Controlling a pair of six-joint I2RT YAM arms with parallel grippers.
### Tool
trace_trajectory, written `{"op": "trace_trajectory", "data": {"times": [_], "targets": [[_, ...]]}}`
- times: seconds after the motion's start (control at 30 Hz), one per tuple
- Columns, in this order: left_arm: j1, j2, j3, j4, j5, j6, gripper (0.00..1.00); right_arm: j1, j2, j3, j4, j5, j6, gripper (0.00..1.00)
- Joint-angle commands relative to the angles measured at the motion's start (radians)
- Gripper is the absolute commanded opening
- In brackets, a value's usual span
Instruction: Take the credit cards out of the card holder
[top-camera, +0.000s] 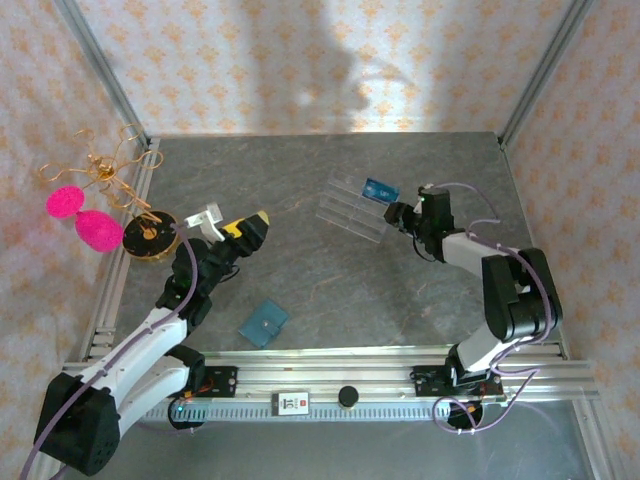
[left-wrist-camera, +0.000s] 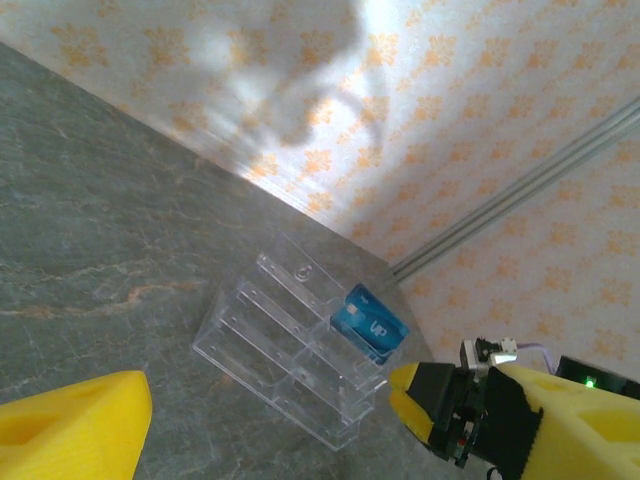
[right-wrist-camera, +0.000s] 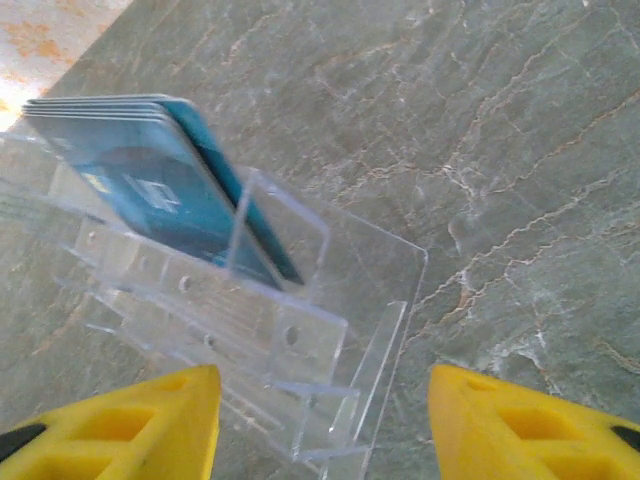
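Positions, left to right. The left tool (top-camera: 247, 226) hangs raised over the surface (top-camera: 330, 285), its yellow fingers spread wide with nothing between them. It faces across toward 2 o'clock.

Next is the small teal wallet. It lies flat and folded shut at 6 o'clock from that tool, close to the near rail. It is turned like a diamond, so its edges run diagonally rather than square to the arms. The left arm is clearly the nearer one; from the right tool the wallet sits well away, around 8 o'clock. Whether anything is inside it I can't tell while it's shut.

Moving right, the card holder is the clear acrylic stand (top-camera: 350, 210), with tiers running roughly 10 to 4 o'clock. A stack of blue credit cards (top-camera: 377, 188) stands on edge in its back tier, at the right-hand end, long edges along the tier.

The right tool (top-camera: 398, 214) is just beside that end of the stand, fingers parted and gripping nothing. The cards sit at about 11 o'clock from it. In the wrist view they rise ahead and to the left of the gap between the fingers, not centred in it. My read is that any grab from here needs that gap brought onto the stack's thin edge.
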Motion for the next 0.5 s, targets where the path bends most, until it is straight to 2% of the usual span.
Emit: {"op": "trace_trajectory", "data": {"times": [0.0,0.23,0.47], "targets": [[-0.014,-0.02,0.018,-0.013,0.021,0.022,0.87,0.006,-0.03,-0.009,-0.009,-0.011,0.006,0.58],[-0.017,-0.012,0.01,-0.009,0.033,0.022,0.86,0.03,0.043,0.024,-0.013,-0.023,-0.008,0.54],[-0.017,-0.019,0.021,-0.036,0.042,0.039,0.83,0.039,0.118,0.084,-0.051,0.013,-0.013,0.45]]}}
